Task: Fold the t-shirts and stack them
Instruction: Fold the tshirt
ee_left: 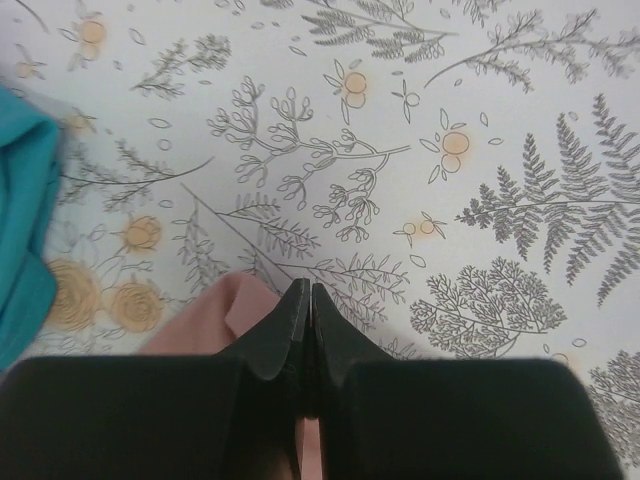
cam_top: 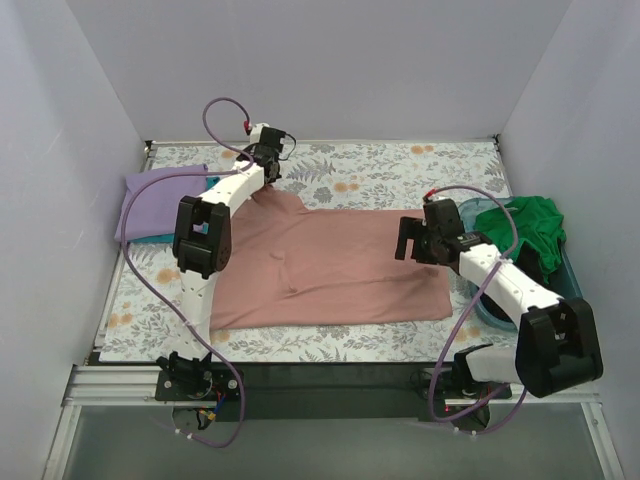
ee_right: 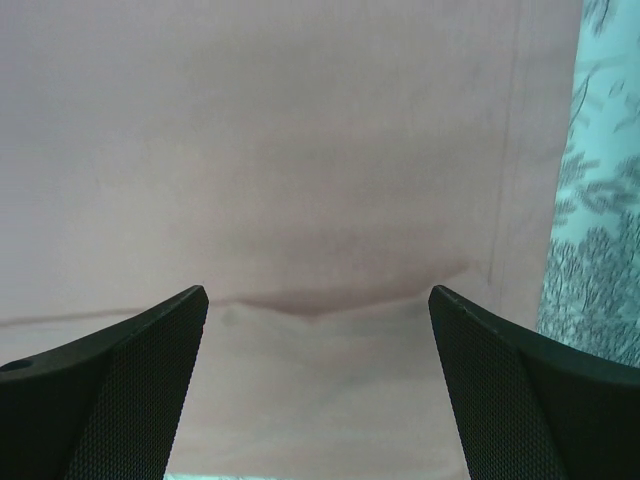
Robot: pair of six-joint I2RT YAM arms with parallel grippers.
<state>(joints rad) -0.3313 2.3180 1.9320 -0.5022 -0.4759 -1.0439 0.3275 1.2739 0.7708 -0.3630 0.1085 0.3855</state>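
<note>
**A:** Which step are you on?
**B:** The first grab of the fold. The pink t-shirt (cam_top: 330, 265) lies flat in the middle of the counter (cam_top: 400, 165). Your left jaws are pinched tight on its far-left corner, with cloth showing between them.
**A:** And the right?
**B:** Your right jaws gape wide over the shirt's right edge and hold nothing. I'd say bring them down and close on that edge, then fold with both arms.
**A:** The others?
**B:** The lavender t-shirt (cam_top: 160, 200) sits folded at the left, and the green t-shirt (cam_top: 525, 225) waits in the tub (cam_top: 572, 270).
</note>
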